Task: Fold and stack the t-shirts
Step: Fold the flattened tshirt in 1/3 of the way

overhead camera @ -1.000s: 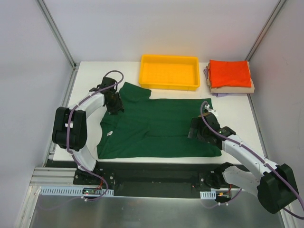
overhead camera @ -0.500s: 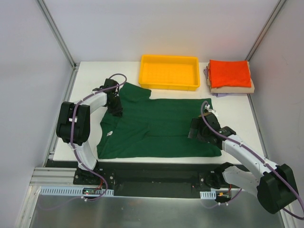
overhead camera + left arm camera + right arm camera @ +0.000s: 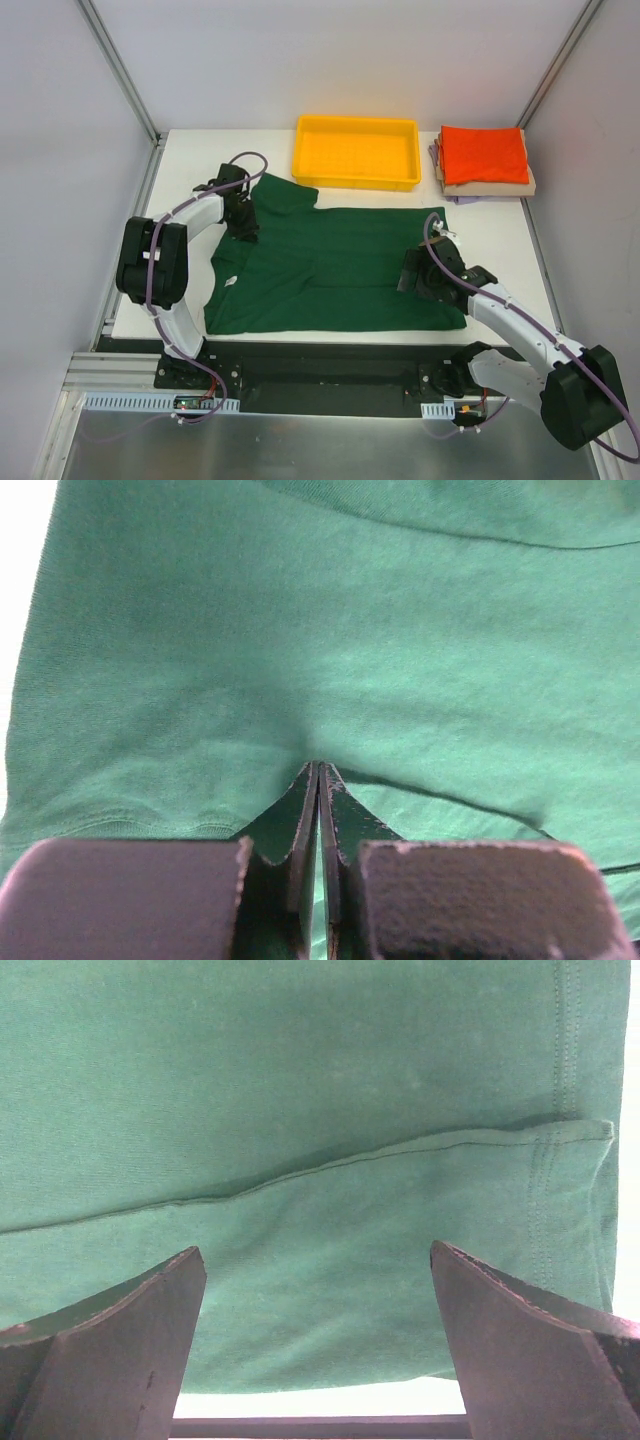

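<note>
A large dark green t-shirt (image 3: 340, 265) lies spread on the white table, its near part folded over. My left gripper (image 3: 243, 224) is at the shirt's upper left, by the sleeve. In the left wrist view its jaws are closed (image 3: 318, 770) with green cloth (image 3: 330, 650) puckered at the tips. My right gripper (image 3: 411, 272) is low over the shirt's right edge. In the right wrist view it is wide open (image 3: 315, 1248) over the hemmed cloth (image 3: 330, 1110), holding nothing. A folded stack sits at the back right: orange-red (image 3: 484, 153) on tan (image 3: 495, 187) on lavender (image 3: 436, 153).
A yellow plastic tray (image 3: 356, 181) stands at the back centre, just beyond the green shirt's far side. White walls and metal posts close in the table on the left, back and right. The table's near edge runs just below the shirt's bottom edge.
My left arm has shifted, its elbow swinging right and the gripper lowering slightly and closing at the sleeve area. The right arm and the shirt have barely moved.
</note>
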Action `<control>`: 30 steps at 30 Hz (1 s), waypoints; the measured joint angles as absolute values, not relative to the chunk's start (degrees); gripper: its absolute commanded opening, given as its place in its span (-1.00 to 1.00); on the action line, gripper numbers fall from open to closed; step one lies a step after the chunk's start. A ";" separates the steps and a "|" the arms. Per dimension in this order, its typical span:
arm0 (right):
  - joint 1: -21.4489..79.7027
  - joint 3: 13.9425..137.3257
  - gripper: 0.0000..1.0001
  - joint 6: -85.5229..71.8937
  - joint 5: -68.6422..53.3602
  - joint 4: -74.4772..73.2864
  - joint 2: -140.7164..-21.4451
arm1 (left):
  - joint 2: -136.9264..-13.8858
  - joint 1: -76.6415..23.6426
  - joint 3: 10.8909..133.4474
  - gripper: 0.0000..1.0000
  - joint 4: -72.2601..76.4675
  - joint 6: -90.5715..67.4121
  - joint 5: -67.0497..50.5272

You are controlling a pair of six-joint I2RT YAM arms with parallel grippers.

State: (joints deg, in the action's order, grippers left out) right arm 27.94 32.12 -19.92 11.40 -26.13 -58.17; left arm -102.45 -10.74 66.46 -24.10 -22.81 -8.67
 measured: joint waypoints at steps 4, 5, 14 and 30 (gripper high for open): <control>27.86 32.12 0.93 -19.94 11.66 -26.50 -57.89 | -100.18 -10.74 66.46 -1.00 -22.94 -21.80 -8.19; 27.81 32.12 0.93 -19.94 11.73 -26.50 -57.74 | -99.61 -10.74 66.46 -1.00 -22.55 -21.50 -7.86; 27.55 32.12 0.93 -19.90 12.29 -27.40 -57.17 | -98.78 -10.02 66.46 -0.64 -21.04 -19.70 -5.50; 23.05 44.29 0.93 -14.76 17.19 -28.97 -59.40 | -103.48 -8.62 88.09 0.98 -23.75 -18.68 -2.59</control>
State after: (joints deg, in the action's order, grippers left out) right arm 23.05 44.29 -14.76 17.19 -28.97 -59.40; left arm -103.48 -8.62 88.09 -23.75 -18.68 -2.59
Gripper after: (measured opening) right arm 0.963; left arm 0.990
